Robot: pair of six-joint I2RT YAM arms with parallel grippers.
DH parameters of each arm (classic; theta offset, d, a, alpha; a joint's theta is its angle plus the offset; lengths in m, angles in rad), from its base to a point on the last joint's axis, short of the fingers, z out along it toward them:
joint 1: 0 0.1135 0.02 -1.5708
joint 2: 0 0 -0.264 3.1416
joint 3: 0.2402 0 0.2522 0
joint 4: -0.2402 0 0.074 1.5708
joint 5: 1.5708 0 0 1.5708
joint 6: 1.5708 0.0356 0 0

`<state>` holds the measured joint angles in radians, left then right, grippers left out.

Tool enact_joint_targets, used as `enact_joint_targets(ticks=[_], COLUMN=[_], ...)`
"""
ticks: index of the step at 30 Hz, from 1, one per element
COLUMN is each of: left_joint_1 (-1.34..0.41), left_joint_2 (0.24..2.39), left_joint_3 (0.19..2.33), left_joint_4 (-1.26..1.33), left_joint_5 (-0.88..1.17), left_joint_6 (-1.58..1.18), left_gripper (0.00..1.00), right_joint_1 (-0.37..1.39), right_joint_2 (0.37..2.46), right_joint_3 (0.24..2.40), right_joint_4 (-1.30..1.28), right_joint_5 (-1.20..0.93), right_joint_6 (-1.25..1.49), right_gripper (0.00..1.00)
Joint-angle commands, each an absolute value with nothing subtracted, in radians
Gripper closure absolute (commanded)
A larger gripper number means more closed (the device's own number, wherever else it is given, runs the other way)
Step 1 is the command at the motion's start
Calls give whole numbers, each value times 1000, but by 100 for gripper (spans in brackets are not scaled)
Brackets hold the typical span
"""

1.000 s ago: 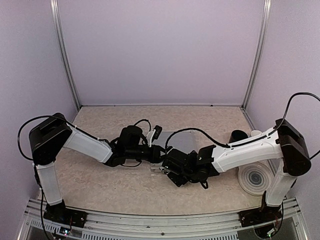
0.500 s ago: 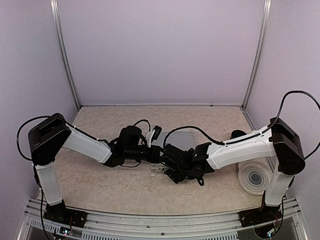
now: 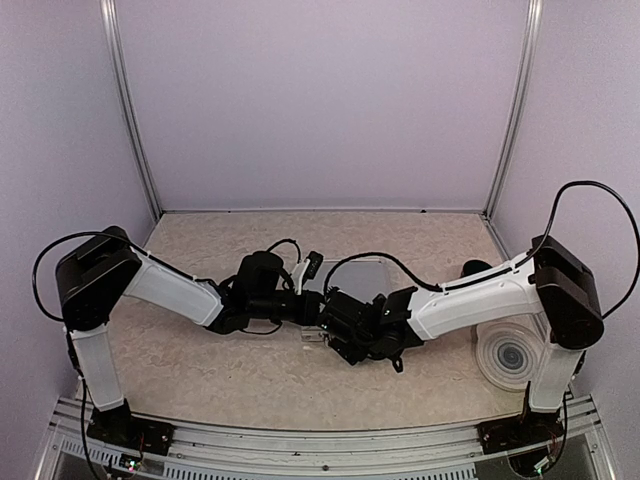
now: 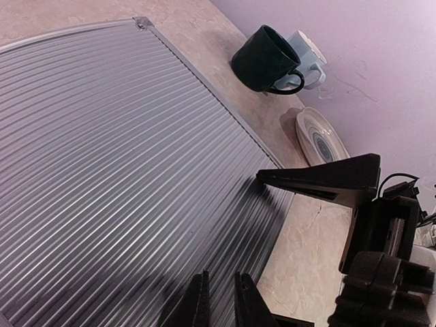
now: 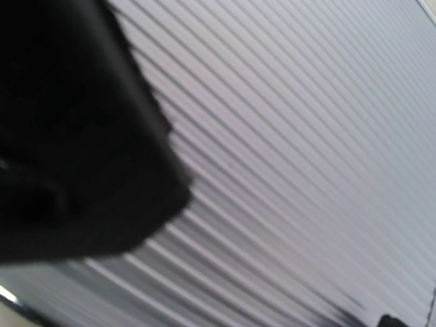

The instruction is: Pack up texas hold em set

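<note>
The ribbed silver case point(image 3: 358, 283) lies closed mid-table, so chips, decks, buttons and triangle are hidden. Its lid fills the left wrist view point(image 4: 122, 170) and the right wrist view point(image 5: 306, 136). My left gripper point(image 3: 316, 310) hangs over the lid's near-left edge; in its own view point(image 4: 219, 300) the fingers stand a narrow gap apart with nothing between them. My right gripper point(image 3: 337, 325) is right beside it, very close to the lid. One of its black fingers point(image 4: 320, 180) lies across the lid's edge. Its own view shows one dark, blurred finger point(image 5: 75, 136).
A dark mug point(image 4: 262, 61) and a pale-blue mug point(image 4: 306, 58) stand past the case's far right corner; the dark one also shows in the top view point(image 3: 476, 269). The round grey ringed coaster point(image 3: 510, 355) lies at the right, beside the right arm's base.
My right arm has moved only slightly; its gripper is still beside my left gripper. The left arm and the case have not moved.
</note>
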<state>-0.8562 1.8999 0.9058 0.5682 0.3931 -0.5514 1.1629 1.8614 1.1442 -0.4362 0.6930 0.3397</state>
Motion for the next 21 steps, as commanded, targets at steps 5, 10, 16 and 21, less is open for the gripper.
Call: enact_joint_targets(ticks=[5, 10, 16, 21], left_joint_1=[-860, -846, -863, -918], left_joint_2=[1882, 1866, 1808, 1721], left_joint_3=[874, 879, 865, 860], left_joint_4=[416, 411, 404, 354], left_joint_5=[384, 375, 375, 351], left_joint_6=[-537, -538, -546, -528], left_gripper=[85, 78, 77, 75], right_joint_1=[1115, 1062, 1046, 1031], right_joint_2=[1670, 1404, 1352, 1393], right_joint_3=[1086, 1014, 963, 900], right_joint_4=[-423, -417, -513, -523], right_joint_5=[539, 426, 375, 355], right_joint_6=[386, 492, 599, 653], right_gripper=[1, 1, 4, 5])
